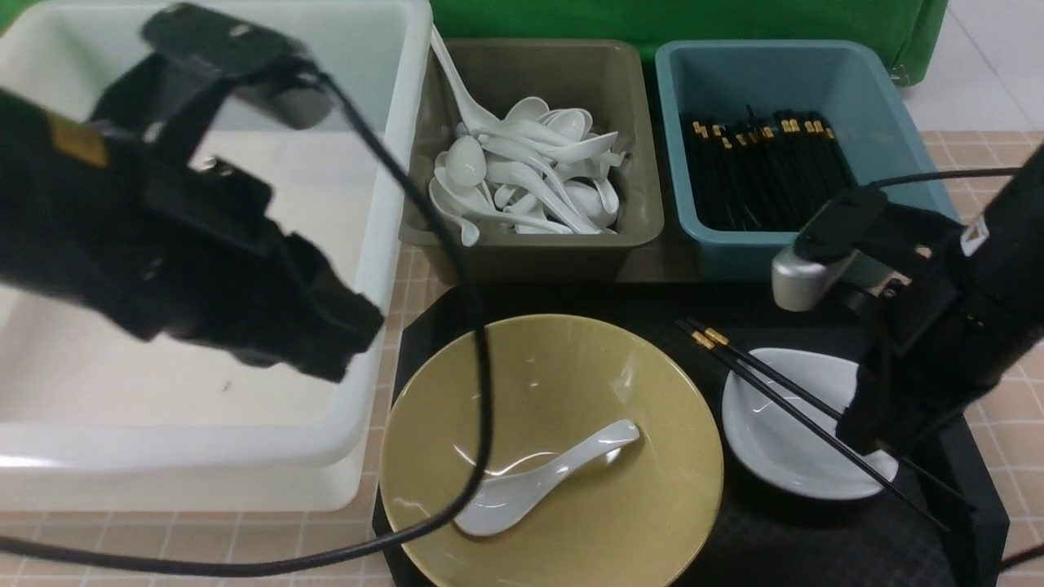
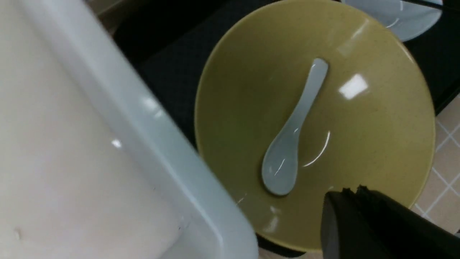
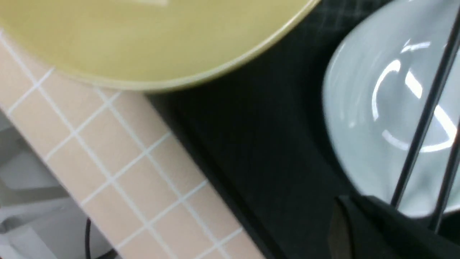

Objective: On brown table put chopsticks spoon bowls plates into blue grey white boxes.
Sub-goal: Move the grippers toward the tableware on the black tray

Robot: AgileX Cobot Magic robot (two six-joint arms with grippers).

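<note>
Chopsticks (image 1: 767,379) lie slanted across white plate (image 1: 775,440) on black tray (image 1: 783,538), gold ends toward boxes. Your right end effector (image 1: 869,432) sits closed above them at plate's right side. Spoon (image 1: 546,477) lies in yellow bowl (image 1: 636,505) beside plate. Your left end effector (image 1: 351,326) hangs closed, empty, by white box (image 1: 408,122) edge. Grey box (image 1: 644,147) holds heap of white spoons (image 1: 530,171), blue box (image 1: 881,90) bundle of black sticks (image 1: 758,171). All on checked counter (image 1: 1003,440).

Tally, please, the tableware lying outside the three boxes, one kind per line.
bowl: 1
spoon: 1
dish: 1
chopsticks: 2
total: 5
</note>
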